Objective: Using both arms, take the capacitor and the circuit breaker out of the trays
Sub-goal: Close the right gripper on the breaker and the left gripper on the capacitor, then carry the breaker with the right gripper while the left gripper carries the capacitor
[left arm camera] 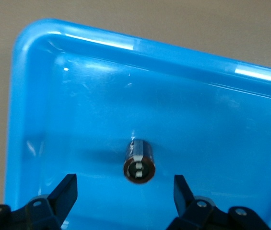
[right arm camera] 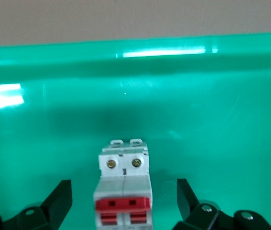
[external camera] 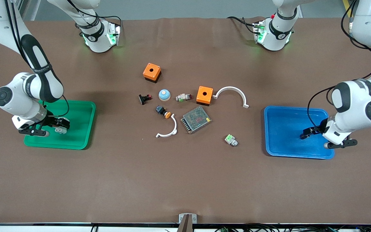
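The capacitor (left arm camera: pixel 138 165), a tiny black cylinder with a silvery marked end, lies on the floor of the blue tray (left arm camera: pixel 101 96). My left gripper (left arm camera: pixel 124 184) is open low over it, with a finger on each side, not touching. This gripper is over the blue tray (external camera: pixel 285 129) in the front view (external camera: pixel 305 134). The breaker (right arm camera: pixel 123 191), white-grey with red levers, lies in the green tray (right arm camera: pixel 197 120). My right gripper (right arm camera: pixel 124 189) is open around it, fingers apart from its sides. The front view shows this gripper (external camera: pixel 59 125) over the green tray (external camera: pixel 79 129), with the breaker (external camera: pixel 60 130) under it.
Mid-table lie two orange boxes (external camera: pixel 152 71) (external camera: pixel 204 94), a grey mesh-topped box (external camera: pixel 196 119), two white arcs (external camera: pixel 231 93) (external camera: pixel 167 130), a blue dome (external camera: pixel 164 94), a black button with an orange cap (external camera: pixel 163 111), a black-and-red switch (external camera: pixel 145 98) and a white-and-green connector (external camera: pixel 231 140).
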Action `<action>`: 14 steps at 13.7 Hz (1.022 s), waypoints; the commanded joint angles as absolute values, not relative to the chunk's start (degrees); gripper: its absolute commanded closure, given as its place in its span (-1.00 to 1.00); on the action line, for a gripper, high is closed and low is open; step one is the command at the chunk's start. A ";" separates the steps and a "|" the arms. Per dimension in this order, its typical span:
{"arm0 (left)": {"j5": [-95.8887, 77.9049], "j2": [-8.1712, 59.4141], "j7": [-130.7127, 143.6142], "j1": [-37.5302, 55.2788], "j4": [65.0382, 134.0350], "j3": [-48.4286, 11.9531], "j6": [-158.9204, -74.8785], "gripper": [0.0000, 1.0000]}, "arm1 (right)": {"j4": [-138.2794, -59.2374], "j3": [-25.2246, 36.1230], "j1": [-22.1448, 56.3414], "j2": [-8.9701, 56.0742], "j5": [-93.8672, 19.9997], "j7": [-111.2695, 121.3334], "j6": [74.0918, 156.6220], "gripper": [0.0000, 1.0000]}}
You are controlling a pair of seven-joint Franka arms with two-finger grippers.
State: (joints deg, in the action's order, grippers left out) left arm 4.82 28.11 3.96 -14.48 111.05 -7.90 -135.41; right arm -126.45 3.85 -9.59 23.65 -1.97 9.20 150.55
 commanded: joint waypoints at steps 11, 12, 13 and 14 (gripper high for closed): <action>5.89 31.47 4.22 -14.06 110.13 -8.17 -138.16 0.99 | -118.22 2.55 8.84 16.61 -3.60 -8.38 127.88 0.99; 5.89 30.51 4.13 -13.98 109.95 -8.52 -138.08 0.99 | -117.08 2.64 12.44 16.96 -3.60 -13.83 127.97 0.99; 5.98 28.76 4.13 -13.97 109.95 -8.79 -138.08 0.99 | -116.03 2.64 16.22 17.31 -3.52 -18.67 128.32 0.99; 5.89 26.83 4.22 -13.97 110.04 -9.83 -137.90 0.99 | -114.62 2.55 19.39 18.18 -3.60 -21.77 128.41 1.00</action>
State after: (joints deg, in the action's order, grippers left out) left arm 4.83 31.08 3.94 -14.18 109.51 -8.70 -138.47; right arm -116.57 1.77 14.32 17.48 -3.29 -15.86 128.55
